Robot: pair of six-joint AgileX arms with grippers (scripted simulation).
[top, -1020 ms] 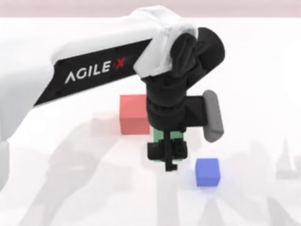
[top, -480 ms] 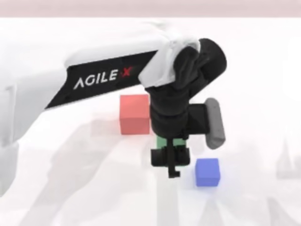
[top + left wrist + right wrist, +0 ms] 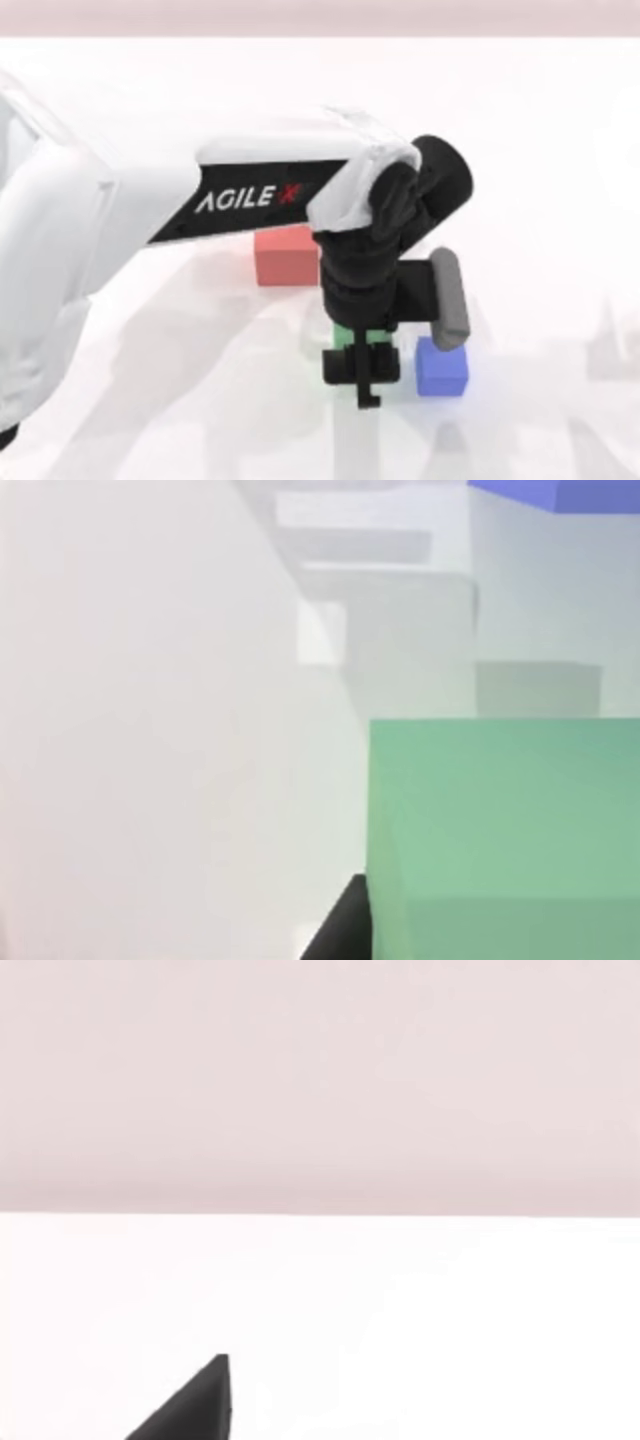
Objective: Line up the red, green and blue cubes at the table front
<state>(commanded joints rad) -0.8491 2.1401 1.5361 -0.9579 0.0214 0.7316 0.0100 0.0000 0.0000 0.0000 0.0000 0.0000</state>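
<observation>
Over the last second my left gripper (image 3: 364,372) has slid down the top view, from beside the red cube (image 3: 286,256) to the lower centre of the frame, and the green cube (image 3: 345,336) has travelled with it; the left wrist view shows that cube (image 3: 505,835) filling the lower right of its frame, hard against one dark finger (image 3: 340,925), so I judge my fingers are closed on it, though most of the grasp is hidden under my wrist; whether the cube is resting on the table (image 3: 560,150) or just above it I cannot tell. The red cube sits at centre, partly under my forearm; the blue cube (image 3: 441,367) lies just right of the green; neither has moved. That puts green and blue roughly level, with red higher up the frame. My right arm is out of the top view; its wrist camera shows only bare table and the pinkish band (image 3: 320,1080).
</observation>
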